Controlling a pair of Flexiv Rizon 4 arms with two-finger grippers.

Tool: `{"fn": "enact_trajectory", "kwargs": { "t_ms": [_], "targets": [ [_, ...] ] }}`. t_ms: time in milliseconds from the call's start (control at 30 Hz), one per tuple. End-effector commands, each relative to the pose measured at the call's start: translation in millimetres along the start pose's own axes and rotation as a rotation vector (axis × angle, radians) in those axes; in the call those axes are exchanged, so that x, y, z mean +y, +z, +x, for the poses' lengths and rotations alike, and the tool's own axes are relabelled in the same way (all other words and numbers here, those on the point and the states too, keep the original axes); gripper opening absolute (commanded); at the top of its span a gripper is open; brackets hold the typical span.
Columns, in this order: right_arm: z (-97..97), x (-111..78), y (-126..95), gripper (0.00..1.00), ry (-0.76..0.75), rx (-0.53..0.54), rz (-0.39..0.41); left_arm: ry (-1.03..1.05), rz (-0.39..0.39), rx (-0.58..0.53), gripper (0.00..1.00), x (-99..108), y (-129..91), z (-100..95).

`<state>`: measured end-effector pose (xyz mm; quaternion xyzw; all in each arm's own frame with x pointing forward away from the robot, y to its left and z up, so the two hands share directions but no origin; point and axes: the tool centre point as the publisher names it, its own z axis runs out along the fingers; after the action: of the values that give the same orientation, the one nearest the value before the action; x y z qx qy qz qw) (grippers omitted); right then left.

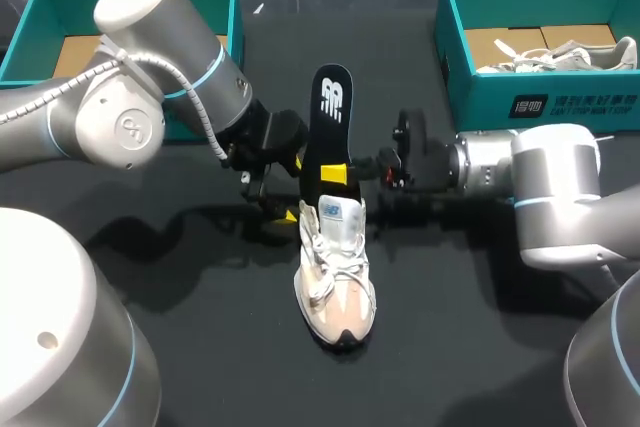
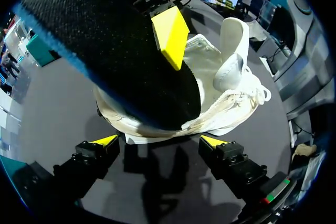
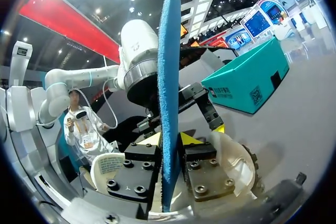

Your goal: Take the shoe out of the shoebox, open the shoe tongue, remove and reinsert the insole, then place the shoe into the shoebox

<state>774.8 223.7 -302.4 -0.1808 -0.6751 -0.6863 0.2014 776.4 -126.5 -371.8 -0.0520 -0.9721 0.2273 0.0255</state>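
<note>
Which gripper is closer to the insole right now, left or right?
Right. The right gripper is shut on the insole, holding it over the sneaker at its heel. The left gripper is open beside that heel, short of the insole.

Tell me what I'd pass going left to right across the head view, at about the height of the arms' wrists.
Left shoebox → left end effector → insole, pinched by the right end effector → right shoebox with a white shoe inside.
</note>
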Motion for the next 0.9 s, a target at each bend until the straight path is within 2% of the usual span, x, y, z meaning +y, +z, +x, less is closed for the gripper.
{"fn": "enact_trajectory", "kwargs": {
  "t_ms": [33,333,400,467,900],
  "targets": [
    [-0.6,7.2,0,0.18,-0.004,0.002,0.018,0.001,-0.003,0.001,1.0,0,0,-0.5],
    [-3.8,19.9,0,0.17,-0.023,0.004,0.044,0.001,-0.003,0.001,1.0,0,0,-0.5],
    [-4.8,21.3,0,0.11,-0.024,0.005,0.048,0.001,-0.003,0.001,1.0,0,0,-0.5],
    [-5.8,21.5,0,0.0,-0.021,0.004,0.052,0.001,-0.003,0.001,1.0,0,0,-0.5],
    [-0.5,-13.7,0,0.0,0.053,-0.01,0.029,0.001,-0.003,0.001,1.0,0,0,-0.5]
  ]
}}
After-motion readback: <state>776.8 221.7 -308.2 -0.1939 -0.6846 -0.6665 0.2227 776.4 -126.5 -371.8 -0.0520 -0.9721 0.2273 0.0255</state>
